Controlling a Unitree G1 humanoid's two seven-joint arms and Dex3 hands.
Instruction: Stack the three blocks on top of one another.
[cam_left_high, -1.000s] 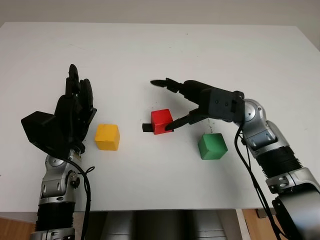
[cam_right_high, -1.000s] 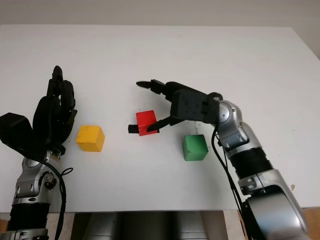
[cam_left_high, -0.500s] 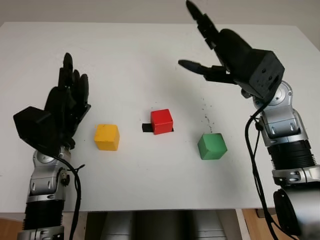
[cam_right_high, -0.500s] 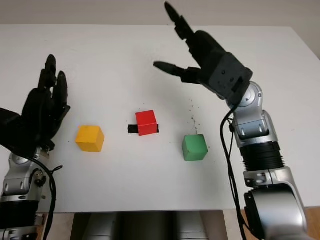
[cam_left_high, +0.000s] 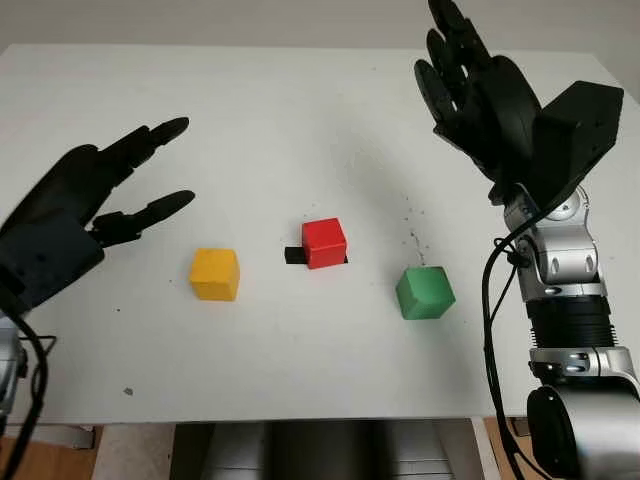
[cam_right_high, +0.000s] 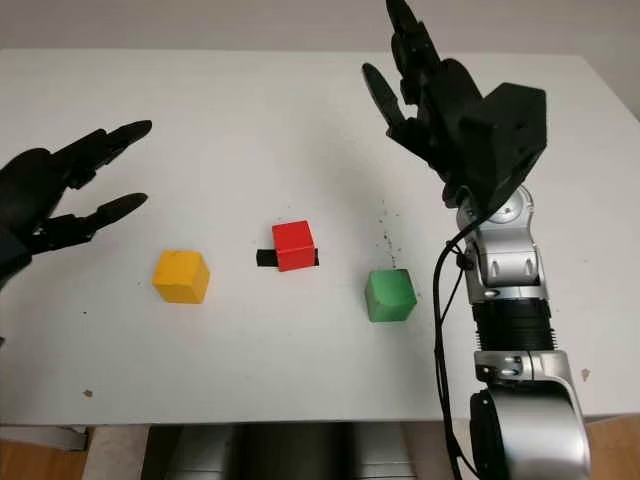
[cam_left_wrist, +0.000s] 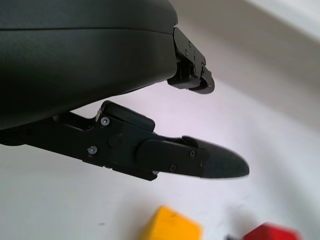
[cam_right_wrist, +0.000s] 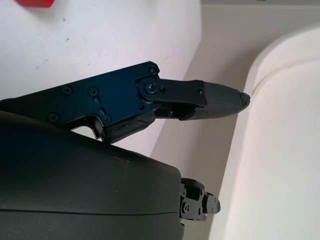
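Three blocks lay apart in a loose row on the white counter (cam_left_high: 300, 120), none yet stacked: the yellow block (cam_left_high: 215, 274) to the robot's left, the red block (cam_left_high: 325, 243) in the middle and slightly farther back, and the green block (cam_left_high: 425, 292) to the right and nearest the front edge. A flat black strip lay under the red block, showing at both its sides; what it was could not be made out. The left hand (cam_left_high: 95, 205) hovered above the counter at the left, released and holding nothing, its fingertips (cam_left_high: 172, 126) pointing toward the middle of the counter and well short of the yellow block. The right hand (cam_left_high: 485, 95) was raised high over the far right part of the counter, also released and empty, well clear of the green block below it. The left wrist view showed one black finger (cam_left_wrist: 200, 160) above the counter, with the yellow block and a corner of the red one beneath it. By the look of things, the stacking was at its very start, with no block lifted and neither hand committed to a grasp. The next move would likely call for one hand to come down over a block, the left being nearer the yellow and the right nearer the green, close squarely on its sides, and carry it onto the red block without nudging that block or the dark piece under it.
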